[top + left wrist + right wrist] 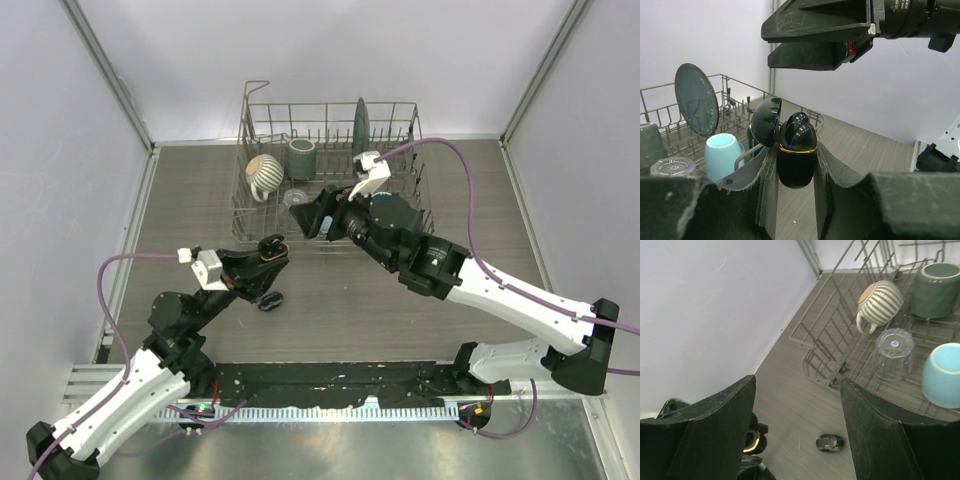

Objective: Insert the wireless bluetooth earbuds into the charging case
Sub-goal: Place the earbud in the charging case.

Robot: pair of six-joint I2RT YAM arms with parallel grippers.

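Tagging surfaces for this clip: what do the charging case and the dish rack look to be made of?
The charging case looks like glossy black plastic: sharp highlights sit on its rounded shell. A thin gold-coloured band runs round its rim, possibly metal. The dish rack looks like thin metal wire, dull grey, perhaps coated.

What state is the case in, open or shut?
Open. The lid is swung back from the case, exposing buds inside.
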